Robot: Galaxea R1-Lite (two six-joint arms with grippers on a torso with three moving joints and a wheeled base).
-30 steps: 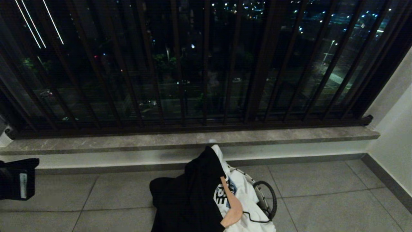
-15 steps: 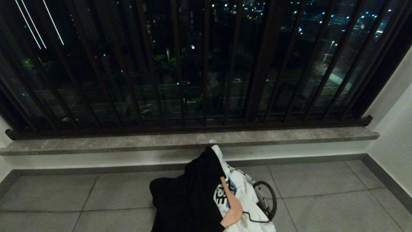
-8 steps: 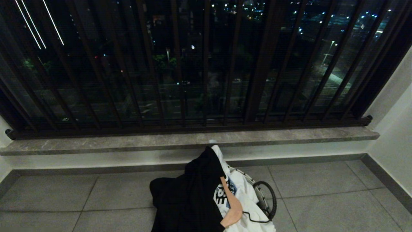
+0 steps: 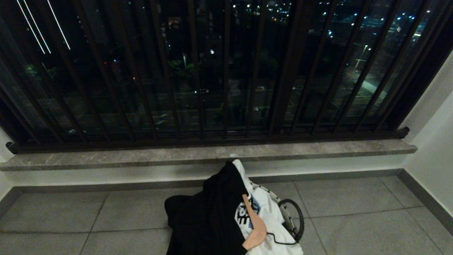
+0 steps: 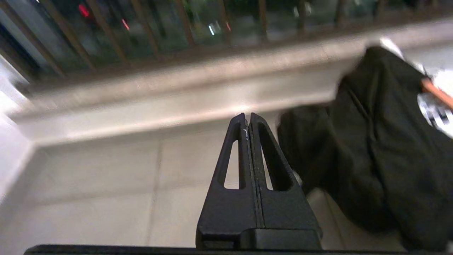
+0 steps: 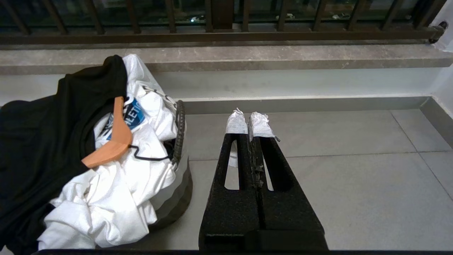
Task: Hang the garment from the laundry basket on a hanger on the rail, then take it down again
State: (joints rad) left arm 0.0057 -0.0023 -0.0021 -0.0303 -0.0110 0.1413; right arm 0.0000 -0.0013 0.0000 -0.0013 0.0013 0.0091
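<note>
The laundry basket (image 4: pixel 296 221) stands on the floor tiles at the bottom of the head view, its black loop handle on the right. A black garment (image 4: pixel 205 216) drapes over its left side onto the floor, and a white printed garment (image 4: pixel 274 226) fills it. An orange-brown hanger (image 4: pixel 255 226) with a black wire hook lies on top, between the two. Neither gripper shows in the head view. My left gripper (image 5: pixel 247 118) is shut and empty, left of the black garment (image 5: pixel 382 148). My right gripper (image 6: pixel 248 118), with white-wrapped tips, is shut and empty, right of the basket (image 6: pixel 177 191). The rail is out of view.
A stone ledge (image 4: pixel 212 154) runs along the wall beyond the basket, with a dark grille of vertical bars (image 4: pixel 226 88) above it. A white side wall (image 4: pixel 431 141) closes the right. Grey floor tiles (image 4: pixel 354 212) spread to both sides of the basket.
Two seconds ago my left gripper hung at the left edge of the head view; it has since dropped out of that view. The basket, garments and hanger have not moved.
</note>
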